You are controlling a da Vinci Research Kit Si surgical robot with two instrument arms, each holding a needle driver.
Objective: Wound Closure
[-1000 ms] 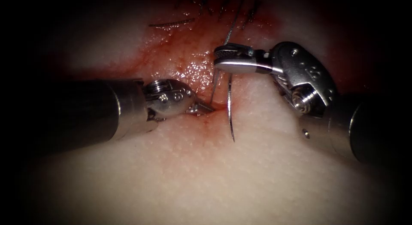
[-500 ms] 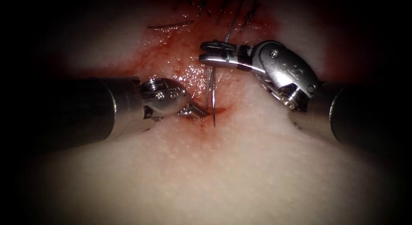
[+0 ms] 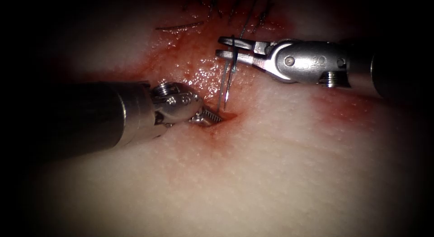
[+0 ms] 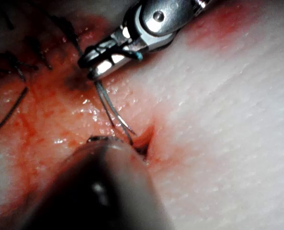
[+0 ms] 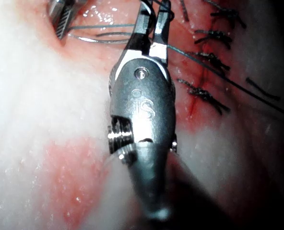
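Observation:
My right tool comes in above the cut, jaws shut on the curved needle near its rear end. The needle hangs down from them with its point free just above the cut's near end, not in the tissue. A thin strand of thread runs beside it down to the cut. My left tool lies on the left of the cut, jaws open and holding nothing, the ribbed jaw face at the cut's edge. The left wrist view has the right tool and the needle. The right wrist view has the right tool and thread.
Several dark stitches close the far part of the cut, also the stitches. A cut thread end lies at the far left. Red fluid wets the tissue around the cut.
The left tool's jaws have opened at the cut. The right tool has swung left and turned its wrist, carrying the needle's point from the right of the cut up to just above it.

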